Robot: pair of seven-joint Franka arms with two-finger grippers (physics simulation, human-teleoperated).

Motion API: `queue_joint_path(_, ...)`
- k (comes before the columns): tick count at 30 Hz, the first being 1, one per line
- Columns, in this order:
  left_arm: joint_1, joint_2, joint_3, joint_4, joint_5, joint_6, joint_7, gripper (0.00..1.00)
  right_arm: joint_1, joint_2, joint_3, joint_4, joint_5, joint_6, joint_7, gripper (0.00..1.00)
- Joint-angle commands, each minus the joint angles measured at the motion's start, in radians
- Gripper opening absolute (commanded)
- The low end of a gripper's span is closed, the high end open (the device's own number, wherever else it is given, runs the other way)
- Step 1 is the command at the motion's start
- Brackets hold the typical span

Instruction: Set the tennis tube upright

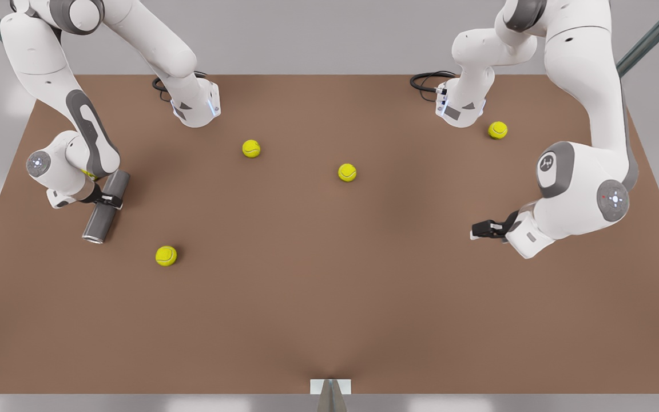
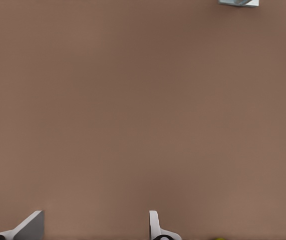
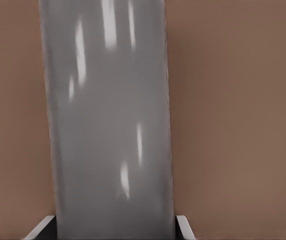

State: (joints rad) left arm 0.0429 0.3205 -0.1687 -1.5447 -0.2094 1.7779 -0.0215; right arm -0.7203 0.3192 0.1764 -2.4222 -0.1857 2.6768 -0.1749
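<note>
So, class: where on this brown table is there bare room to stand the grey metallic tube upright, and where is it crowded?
Free: the brown table's wide near half, below the front yellow-green tennis ball. Crowded: the far strip, with three balls and arm bases. The right gripper clamps the lying grey metallic tube; the left gripper waits, open.

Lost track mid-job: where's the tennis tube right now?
Lying at the front view's left on the table, the tennis tube is spanned by the right gripper.
</note>
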Motion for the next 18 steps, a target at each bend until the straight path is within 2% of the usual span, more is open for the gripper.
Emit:
queue_joint_path(1, 0.002, 0.000, 0.000, 0.000, -0.004, 0.000, 0.000, 1.00, 0.001, 0.000, 0.000, 0.000, 0.000, 0.000, 0.000, 0.80)
queue_joint_path(18, 0.005, -0.005, 0.001, -0.002, -0.004, -0.005, 0.000, 1.00, -0.001, 0.001, 0.008, -0.003, 0.000, 0.000, -0.002, 0.76)
